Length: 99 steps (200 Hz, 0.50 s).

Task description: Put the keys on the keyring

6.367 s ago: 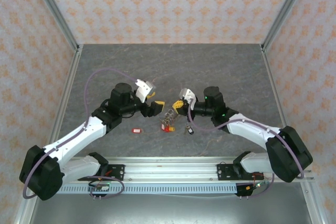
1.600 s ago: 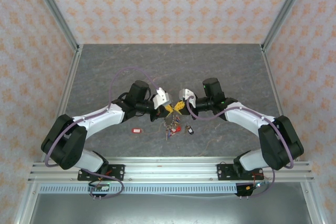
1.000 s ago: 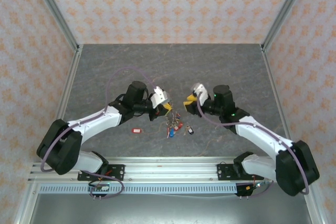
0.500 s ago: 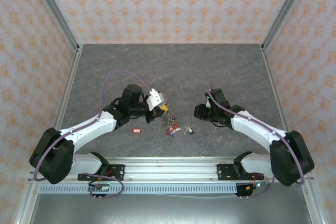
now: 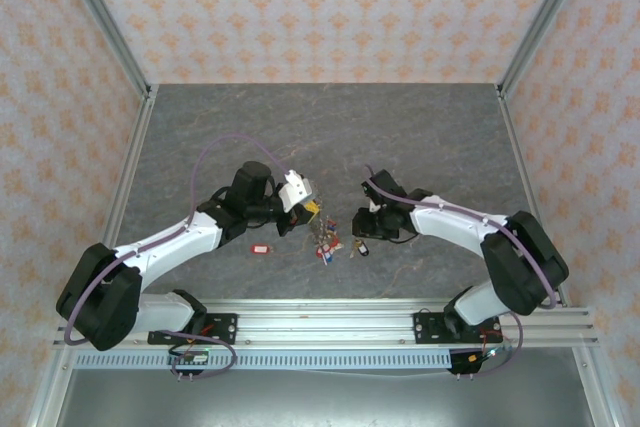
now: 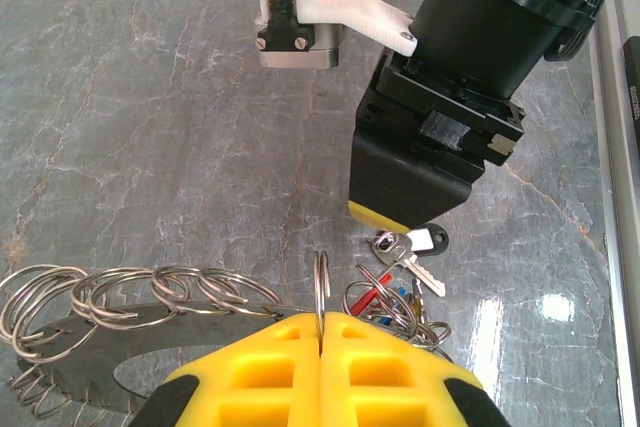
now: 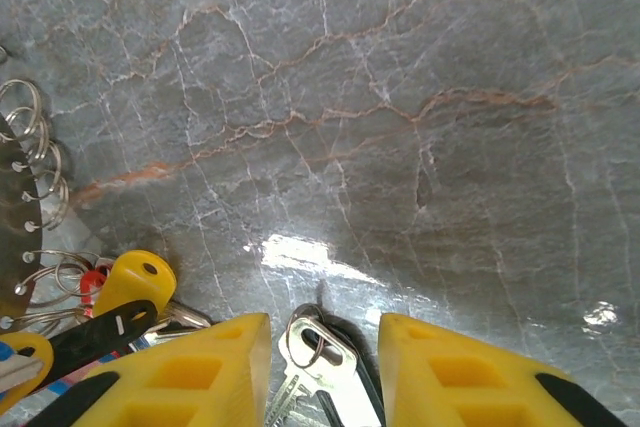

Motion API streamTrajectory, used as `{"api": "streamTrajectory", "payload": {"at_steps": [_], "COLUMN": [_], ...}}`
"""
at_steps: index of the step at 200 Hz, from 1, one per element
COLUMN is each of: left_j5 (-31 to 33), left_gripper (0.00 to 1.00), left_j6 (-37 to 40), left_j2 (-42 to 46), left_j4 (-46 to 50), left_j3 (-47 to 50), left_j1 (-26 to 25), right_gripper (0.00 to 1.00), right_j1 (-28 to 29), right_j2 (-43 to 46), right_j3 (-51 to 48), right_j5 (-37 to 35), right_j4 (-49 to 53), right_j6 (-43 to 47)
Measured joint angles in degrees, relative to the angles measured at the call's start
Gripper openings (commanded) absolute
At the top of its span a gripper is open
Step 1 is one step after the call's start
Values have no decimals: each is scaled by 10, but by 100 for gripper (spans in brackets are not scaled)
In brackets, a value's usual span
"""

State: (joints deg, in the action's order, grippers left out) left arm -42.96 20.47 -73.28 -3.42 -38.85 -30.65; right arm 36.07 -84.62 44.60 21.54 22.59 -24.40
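My left gripper (image 5: 308,213) (image 6: 322,322) is shut on the keyring (image 6: 322,282), pinching one upright wire ring of it. Its keys and coloured tags (image 5: 325,241) (image 6: 395,302) hang in a bunch on the table. Right of the bunch lies the dark-tagged key (image 5: 361,247) (image 6: 418,244) (image 7: 322,355). My right gripper (image 5: 360,231) (image 7: 323,347) stands open just above it, one yellow finger on each side. The red-tagged key (image 5: 261,248) lies alone on the table, left of the bunch.
Loops of the keyring (image 6: 100,292) (image 7: 30,147) spread over the grey stone-look table (image 5: 330,137). A yellow tag (image 7: 135,282) lies by my right gripper's left finger. An aluminium rail (image 5: 320,322) runs along the near edge, with patterned walls around.
My right gripper has swung down onto the dark-tagged key. My left gripper has moved down and shut with the keyring in it.
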Motion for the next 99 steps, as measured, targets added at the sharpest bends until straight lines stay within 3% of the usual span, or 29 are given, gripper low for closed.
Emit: {"api": "streamTrajectory", "payload": {"at_steps": [72, 99], "left_j5": [0, 0], "left_gripper": [0, 0], "left_j6": [0, 0], "left_j2": [0, 0], "left_j4": [3, 4], "left_j3": [0, 0], "left_j1": [0, 0], "right_gripper": [33, 26], "right_j1": [7, 9], "right_j2": [-25, -34], "right_j3": [4, 9], "right_j5": [30, 31], "right_j4": [8, 10], "right_j6": [8, 13]}}
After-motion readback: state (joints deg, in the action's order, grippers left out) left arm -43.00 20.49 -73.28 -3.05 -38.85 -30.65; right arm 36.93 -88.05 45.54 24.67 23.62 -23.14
